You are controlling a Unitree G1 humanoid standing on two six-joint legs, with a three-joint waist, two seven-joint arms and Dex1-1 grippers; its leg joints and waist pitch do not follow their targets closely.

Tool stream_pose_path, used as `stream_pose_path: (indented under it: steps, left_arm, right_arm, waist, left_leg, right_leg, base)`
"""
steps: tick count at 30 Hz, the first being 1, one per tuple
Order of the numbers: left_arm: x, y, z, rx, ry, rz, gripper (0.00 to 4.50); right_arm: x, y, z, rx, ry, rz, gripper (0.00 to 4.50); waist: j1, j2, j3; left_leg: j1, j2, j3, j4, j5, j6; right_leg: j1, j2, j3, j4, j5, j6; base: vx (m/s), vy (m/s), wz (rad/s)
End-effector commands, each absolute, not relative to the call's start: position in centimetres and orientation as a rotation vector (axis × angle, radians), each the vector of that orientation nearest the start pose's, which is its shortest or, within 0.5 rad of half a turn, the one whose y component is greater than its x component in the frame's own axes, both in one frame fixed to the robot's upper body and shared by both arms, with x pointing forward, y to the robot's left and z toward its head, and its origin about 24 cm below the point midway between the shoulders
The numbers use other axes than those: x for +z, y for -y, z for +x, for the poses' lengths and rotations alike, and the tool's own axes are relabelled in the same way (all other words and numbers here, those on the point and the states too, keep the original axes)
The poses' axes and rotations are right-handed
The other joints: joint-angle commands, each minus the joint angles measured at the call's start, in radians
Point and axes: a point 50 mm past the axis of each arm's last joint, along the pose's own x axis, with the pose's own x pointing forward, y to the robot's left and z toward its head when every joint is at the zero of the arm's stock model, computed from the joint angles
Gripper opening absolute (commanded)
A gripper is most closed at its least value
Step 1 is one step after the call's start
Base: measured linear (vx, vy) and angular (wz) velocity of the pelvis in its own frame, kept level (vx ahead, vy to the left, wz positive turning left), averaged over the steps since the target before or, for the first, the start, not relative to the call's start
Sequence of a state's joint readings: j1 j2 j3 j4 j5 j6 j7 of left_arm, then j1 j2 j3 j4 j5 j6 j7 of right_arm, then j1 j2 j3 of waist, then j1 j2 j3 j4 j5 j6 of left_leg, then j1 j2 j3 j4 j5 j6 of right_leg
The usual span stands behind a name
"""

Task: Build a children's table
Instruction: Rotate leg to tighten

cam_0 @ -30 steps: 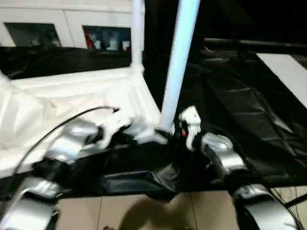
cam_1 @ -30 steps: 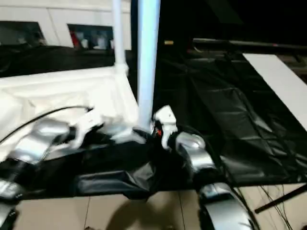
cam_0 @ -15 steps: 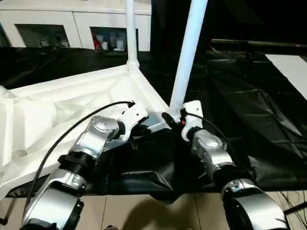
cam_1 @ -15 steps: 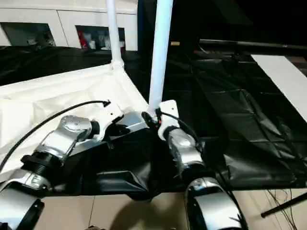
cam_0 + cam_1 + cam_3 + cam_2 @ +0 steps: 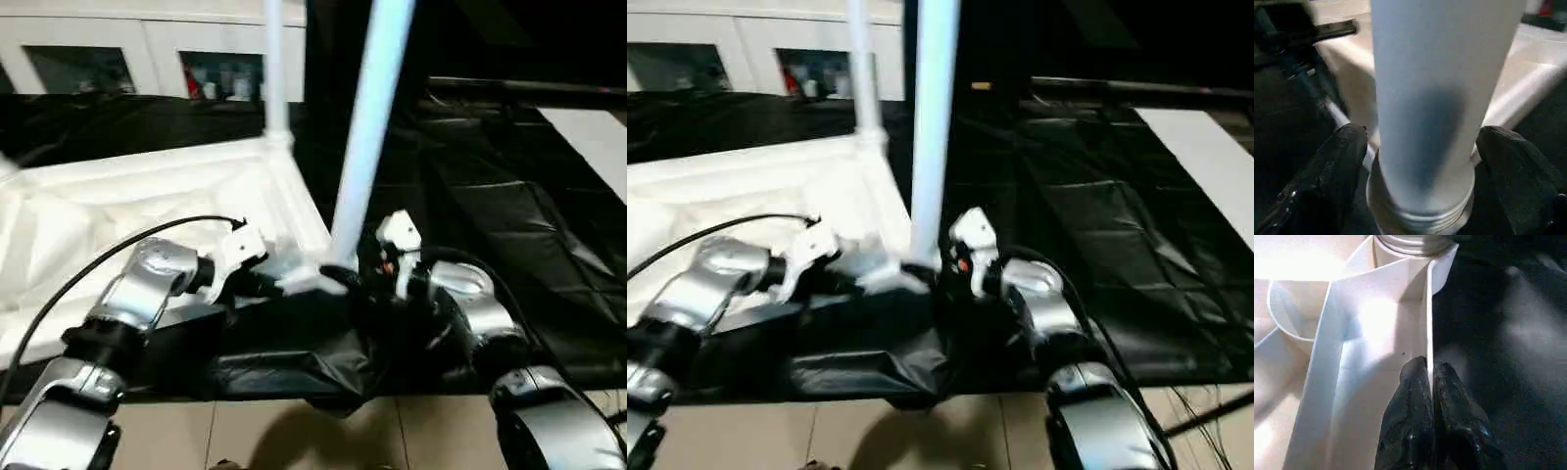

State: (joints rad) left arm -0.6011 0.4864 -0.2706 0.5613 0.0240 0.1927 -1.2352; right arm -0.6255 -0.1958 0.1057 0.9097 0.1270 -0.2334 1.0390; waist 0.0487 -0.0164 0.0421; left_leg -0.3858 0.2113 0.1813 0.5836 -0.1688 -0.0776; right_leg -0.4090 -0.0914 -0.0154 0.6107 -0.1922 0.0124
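On the black sheeting lay the upturned white ribbed plastic tabletop (image 5: 147, 211); left gripper (image 5: 1430, 377) pinched its thin stiff rim, right gripper (image 5: 1420, 147) spread apart around the light, slippery-looking white tapered leg (image 5: 367, 137), best grasped low.

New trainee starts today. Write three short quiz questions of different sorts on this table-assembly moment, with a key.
1. True or false: the left hand pinches the tabletop's rim.
2. The right hand's fingers stand: A) apart on either side of the near leg; B) clamped on the black sheet.
3. How many legs stand upright in the tabletop?

Key: 1 true; 2 A; 3 at least three, the near one, the far leg and one at the left corner.
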Motion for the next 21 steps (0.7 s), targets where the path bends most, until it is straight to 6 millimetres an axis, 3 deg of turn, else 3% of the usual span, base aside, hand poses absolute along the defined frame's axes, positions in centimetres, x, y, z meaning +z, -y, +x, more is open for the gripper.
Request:
stream_pose_path:
  steps: [1,6,21]
  left_arm:
    - [6.55,-16.81,31.73,-1.298,-0.552,0.422,0.0]
    - [6.98,-16.95,31.66,-1.321,-0.546,0.41,0.0]
    - [6.74,-17.19,31.69,-1.321,-0.56,0.42,0.0]
  right_arm:
    - [4.23,11.99,32.44,1.199,-0.134,-0.118,3.9]
    - [4.1,12.17,32.2,1.244,-0.161,-0.131,3.9]
    - [3.39,12.35,31.97,1.243,-0.211,-0.124,2.7]
  waist:
    - [0.003,0.012,-0.061]
    - [0.007,0.011,-0.062]
    - [0.01,0.015,-0.064]
  left_leg:
    - [0.024,0.014,0.01,-0.067,-0.226,0.058]
    - [0.023,0.013,0.009,-0.067,-0.223,0.046]
    - [0.024,0.011,0.008,-0.065,-0.208,0.043]
  right_leg:
    - [0.046,-0.02,0.009,-0.052,-0.041,-0.292]
    - [0.045,-0.022,0.011,-0.051,-0.043,-0.287]
    - [0.048,-0.021,0.009,-0.048,-0.006,-0.292]
  base:
    - [0.0,0.0,0.0]
    - [0.0,0.0,0.0]
    - [0.0,0.0,0.0]
